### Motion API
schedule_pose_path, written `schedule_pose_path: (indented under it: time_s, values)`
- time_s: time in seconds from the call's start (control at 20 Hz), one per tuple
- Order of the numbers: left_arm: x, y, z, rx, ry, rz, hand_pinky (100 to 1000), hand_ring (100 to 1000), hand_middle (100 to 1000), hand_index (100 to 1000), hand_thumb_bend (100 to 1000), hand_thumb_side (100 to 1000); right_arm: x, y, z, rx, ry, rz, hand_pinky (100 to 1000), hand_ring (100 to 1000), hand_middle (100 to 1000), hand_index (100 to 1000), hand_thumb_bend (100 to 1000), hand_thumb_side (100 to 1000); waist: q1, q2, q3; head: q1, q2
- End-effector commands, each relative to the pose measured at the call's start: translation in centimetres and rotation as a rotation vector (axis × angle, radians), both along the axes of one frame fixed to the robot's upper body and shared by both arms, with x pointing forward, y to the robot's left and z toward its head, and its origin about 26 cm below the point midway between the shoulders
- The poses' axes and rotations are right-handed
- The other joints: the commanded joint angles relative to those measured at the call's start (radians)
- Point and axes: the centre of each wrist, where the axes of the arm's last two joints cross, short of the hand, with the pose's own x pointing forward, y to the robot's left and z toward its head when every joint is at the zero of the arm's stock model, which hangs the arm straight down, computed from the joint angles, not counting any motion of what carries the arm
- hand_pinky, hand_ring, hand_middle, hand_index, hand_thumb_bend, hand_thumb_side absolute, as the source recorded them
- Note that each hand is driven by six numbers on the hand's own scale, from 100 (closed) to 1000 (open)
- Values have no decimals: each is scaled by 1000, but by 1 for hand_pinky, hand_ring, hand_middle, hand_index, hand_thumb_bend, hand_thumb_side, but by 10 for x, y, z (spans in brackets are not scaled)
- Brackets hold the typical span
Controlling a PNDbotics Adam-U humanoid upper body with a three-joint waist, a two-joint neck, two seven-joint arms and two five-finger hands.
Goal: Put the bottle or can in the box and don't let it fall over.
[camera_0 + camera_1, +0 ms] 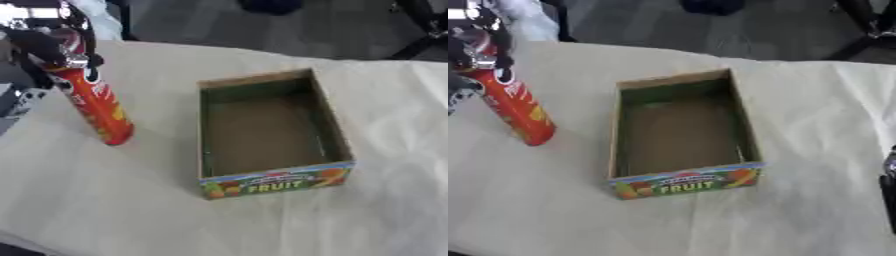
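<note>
A cardboard box sits open-topped near the middle of the table, which is covered in a pale cloth. The box's near wall carries a coloured fruit print with the word FRUIT; its far wall and side walls are plain brown at the rim and greenish inside. The brown floor of the box holds nothing. Bare cloth surrounds the box on all sides: a wide stretch to the near side, a band on the right, and a gap on the left between the box's left wall and the can.

The can, a tall red and orange tube with yellow patches, stands left of the box and well apart from it. It leans, its top tilted toward the far left, and its lower end rests on or just above the cloth; which one cannot be told.

The left hand comes in from the far left corner, black with silver parts, its fingers curled round the can's upper end.

At the right edge of the right eye view a dark shape shows, probably the right hand; its fingers cannot be made out.
</note>
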Motion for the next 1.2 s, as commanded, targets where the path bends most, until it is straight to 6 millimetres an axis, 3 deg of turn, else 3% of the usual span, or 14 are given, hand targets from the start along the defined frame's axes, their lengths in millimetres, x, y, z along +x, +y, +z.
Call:
schedule_pose_path:
  time_s: [0.05,0.35,0.7,0.95,1.2]
  values:
    - [-7,11,14,135,33,-72,388,651,643,594,263,366,-1,-3,8,-25,-27,-2,383,690,862,937,100,670,1,-18,-1,2,3]
    - [-9,11,17,134,29,-57,444,732,664,601,229,230,-1,-3,8,-24,-30,0,383,689,861,936,100,667,2,-16,-7,3,2]
    - [-11,8,21,115,18,-56,448,738,654,594,260,196,-1,-3,9,-22,-34,1,382,688,860,935,100,667,2,-13,-12,2,-2]
    - [-13,5,27,96,4,-58,441,731,633,557,359,156,-1,-3,9,-19,-36,1,383,688,860,936,100,669,1,-12,-14,1,1]
    - [-14,1,30,91,-3,-69,432,719,622,547,385,145,-1,-3,9,-19,-39,0,383,688,861,936,100,667,3,-13,-13,0,3]
